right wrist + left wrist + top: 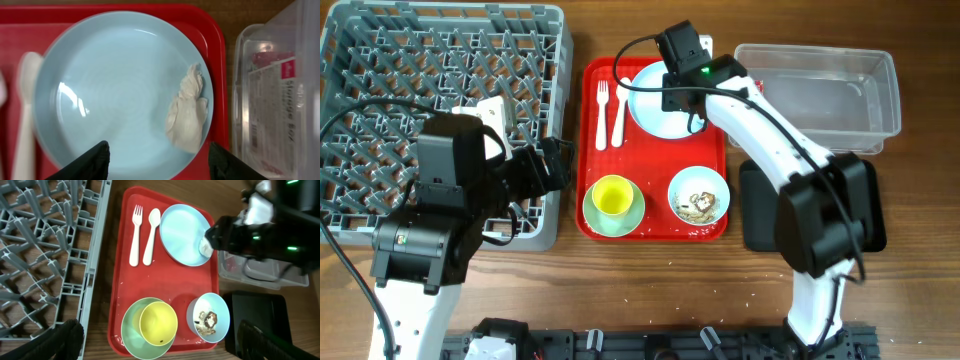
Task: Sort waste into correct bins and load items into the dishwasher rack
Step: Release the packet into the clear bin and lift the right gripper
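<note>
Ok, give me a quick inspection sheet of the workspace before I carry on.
Surface: wooden table, nothing spilled that I can see.
Job's things: plate on red tray holds napkin; fork and spoon beside it; yellow cup sits in mint-green bowl; light-blue bowl holds food scraps; no dishes seen in rack; no waste seen in clear tub or black tray; sachet not made out.
Clutter: nothing seen.
Grippers: left gripper open; right gripper open over plate.
Cables: black cable over rack.
Surroundings: nothing seen.
</note>
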